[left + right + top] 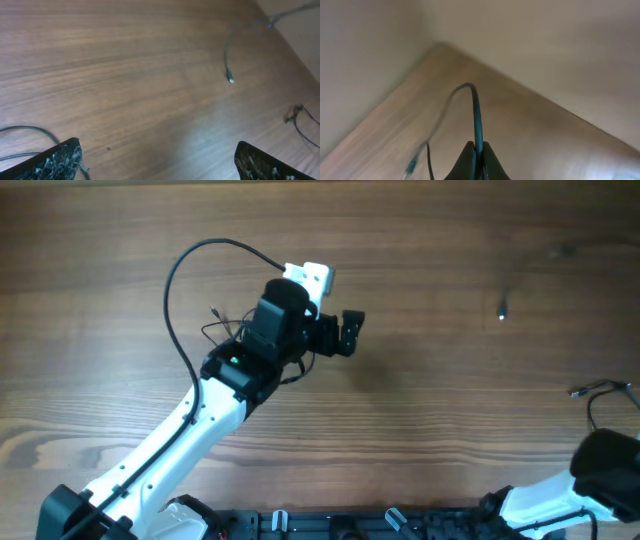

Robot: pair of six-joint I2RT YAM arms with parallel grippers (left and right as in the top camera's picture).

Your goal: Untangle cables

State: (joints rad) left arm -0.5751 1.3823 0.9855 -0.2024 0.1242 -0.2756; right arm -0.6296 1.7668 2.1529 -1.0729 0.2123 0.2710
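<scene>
While right gripper pinches cable near right edge of table, left gripper gapes wide, empty, near small tangle. Judgement: one cord separated, knot left; roughly halfway.

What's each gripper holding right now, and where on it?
Right gripper pinches a thin black cable mid-cord, not at its end. Left gripper is open, holding nothing.

Overhead, we look straight down on the bench. Our left wrist view skims low across it; our right faces its corner. The first two share a cable, upper right.
</scene>
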